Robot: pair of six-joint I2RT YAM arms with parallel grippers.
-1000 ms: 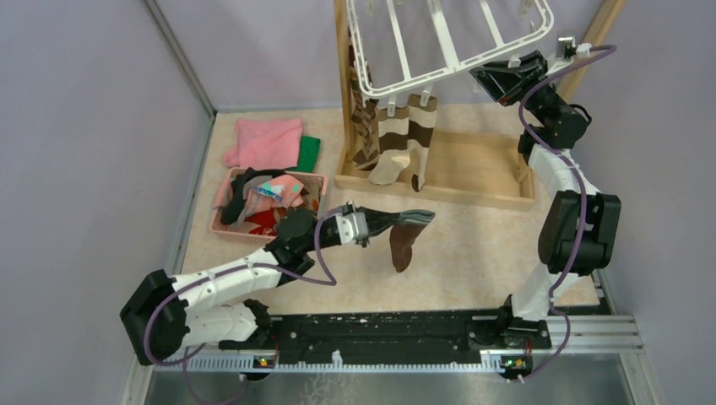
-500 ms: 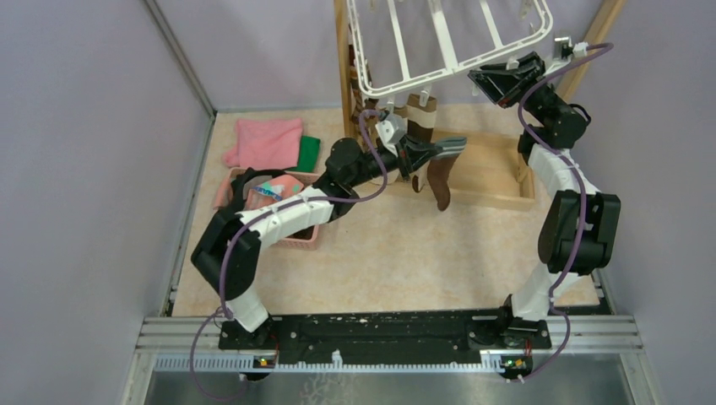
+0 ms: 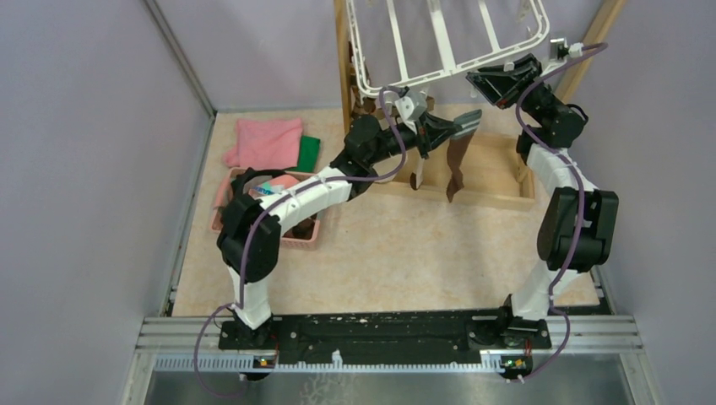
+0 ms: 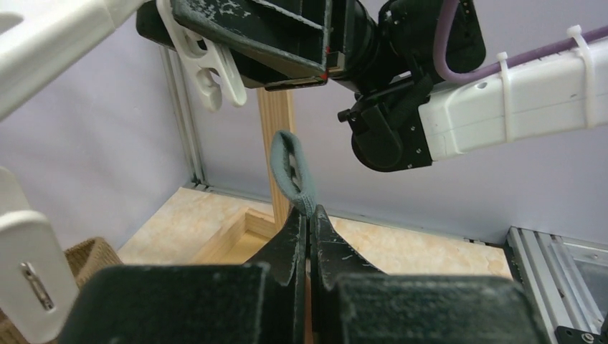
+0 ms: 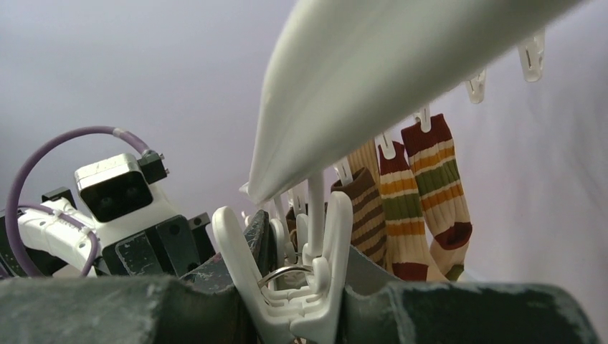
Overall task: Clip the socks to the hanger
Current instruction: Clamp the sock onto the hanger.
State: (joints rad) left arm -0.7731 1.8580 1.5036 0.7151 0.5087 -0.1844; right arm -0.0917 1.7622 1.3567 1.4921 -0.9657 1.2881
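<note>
Hanger truncated by the upper picture edge, its rim blurred in the right wrist view; basket largely hidden beneath the left arm, its contents indistinct.

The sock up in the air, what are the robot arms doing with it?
They are hanging up laundry. The left tool is shut on a dark brown sock by its grey cuff and holds it up near the white hanger. The right tool squeezes one clip under the hanger's edge. The sock is not clipped yet. Striped socks already hang from other clips.
</note>
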